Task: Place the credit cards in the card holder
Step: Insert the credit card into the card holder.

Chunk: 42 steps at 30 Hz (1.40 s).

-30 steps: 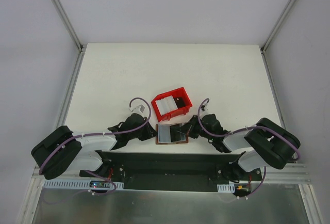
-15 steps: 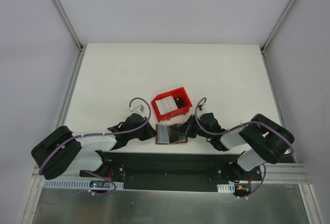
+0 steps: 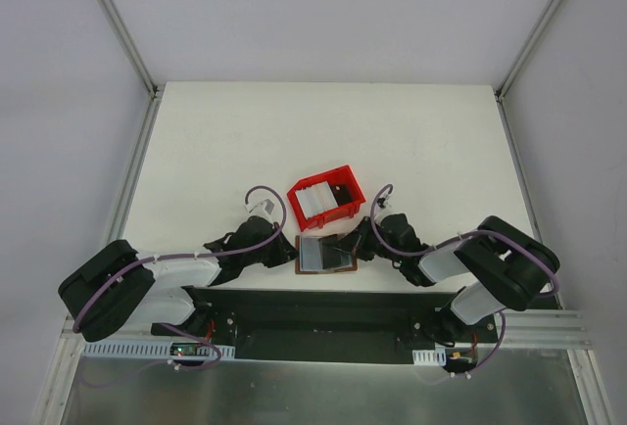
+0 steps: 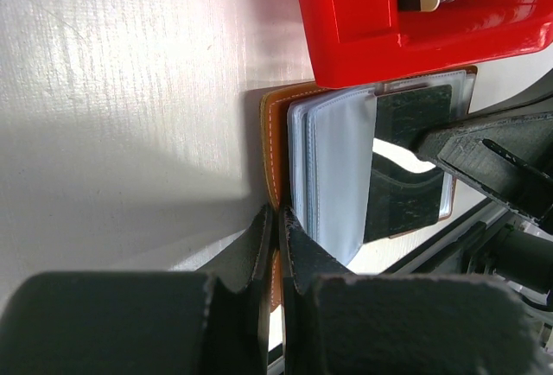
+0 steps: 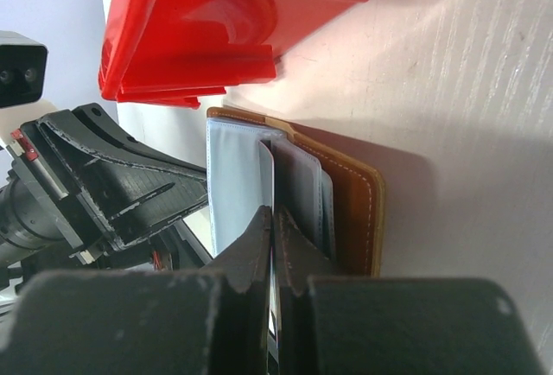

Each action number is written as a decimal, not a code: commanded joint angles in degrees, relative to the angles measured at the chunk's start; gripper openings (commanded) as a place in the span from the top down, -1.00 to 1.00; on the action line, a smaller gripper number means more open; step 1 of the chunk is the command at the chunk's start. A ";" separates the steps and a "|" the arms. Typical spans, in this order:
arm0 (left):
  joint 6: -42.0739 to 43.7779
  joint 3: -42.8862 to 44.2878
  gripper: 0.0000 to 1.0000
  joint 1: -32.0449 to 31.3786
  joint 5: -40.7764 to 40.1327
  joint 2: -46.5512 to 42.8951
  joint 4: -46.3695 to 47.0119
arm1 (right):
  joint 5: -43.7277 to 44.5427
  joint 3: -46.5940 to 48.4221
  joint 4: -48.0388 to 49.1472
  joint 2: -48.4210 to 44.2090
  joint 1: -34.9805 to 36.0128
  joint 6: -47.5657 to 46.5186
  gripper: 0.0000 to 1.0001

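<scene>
I had the card holder (image 4: 275, 133) gripped from 2 sides.
Left fingers (image 4: 259, 245) clamped its edge; right fingers (image 5: 255, 237) clamped a pale leaf (image 5: 259, 176).

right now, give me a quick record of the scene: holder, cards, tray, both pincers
card holder: lying open, pale sleeves up, on the arms' side of the red tray
credit cards: a batch inside the red tray
left pincer: shut on the card holder's brown edge
right pincer: shut on a thin pale sheet over the holder; card or sleeve, cannot tell
</scene>
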 commanded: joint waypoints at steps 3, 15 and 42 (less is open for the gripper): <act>3.03 -3.01 1.00 0.58 -1.39 2.45 -9.96 | 4.64 1.79 -0.14 0.98 3.91 0.42 0.99; 2.77 -3.37 1.00 0.58 -1.21 2.01 -9.17 | 15.81 3.64 -7.34 -1.12 10.68 2.19 0.63; 3.21 -3.80 1.00 0.49 -1.13 1.66 -8.12 | 9.92 18.58 -28.89 -1.48 12.88 -5.73 0.10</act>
